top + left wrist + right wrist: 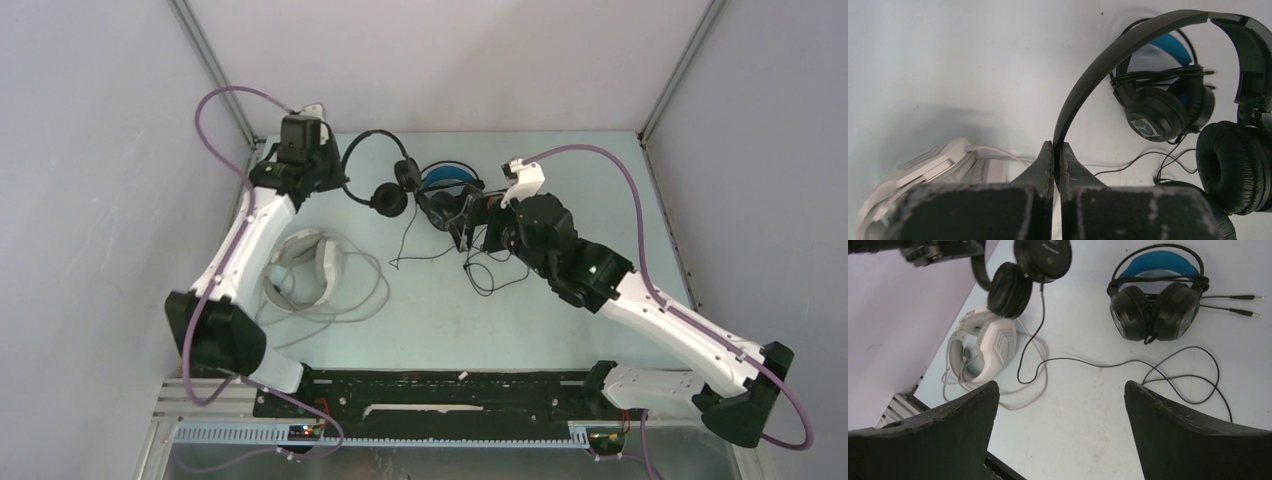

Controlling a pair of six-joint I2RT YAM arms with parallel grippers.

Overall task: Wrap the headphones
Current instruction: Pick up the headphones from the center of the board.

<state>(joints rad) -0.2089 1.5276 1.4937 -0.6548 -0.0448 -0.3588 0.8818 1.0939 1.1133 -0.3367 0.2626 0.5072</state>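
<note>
The all-black headphones (1128,50) are hanging by the headband at the far left of the worktop (450,330). The left gripper (1054,147) is clamping them, its jaws pinching tight on the thin band. The padded ear cups are dangling below; the views do not show whether they are touching the surface. Their black cable (1083,360) is trailing down from one cup and running loose across the worktop, ending in open loops to the right.

Just beside them, the blue-banded headphones (1153,305) are lying flat at the far middle, with their own cord wound around the ear cups and two plugs sticking out to the side. The white headphones (983,345) are resting nearer the front left, partly under the left arm in the overhead view. Their pale cord (383,285) is sprawling in slack rings around them, and the black cable is crossing over it.

The right gripper (1060,385) is hovering over the trailing black cable, near the blue-banded pair, with its jaws spread wide and gripping nothing.
</note>
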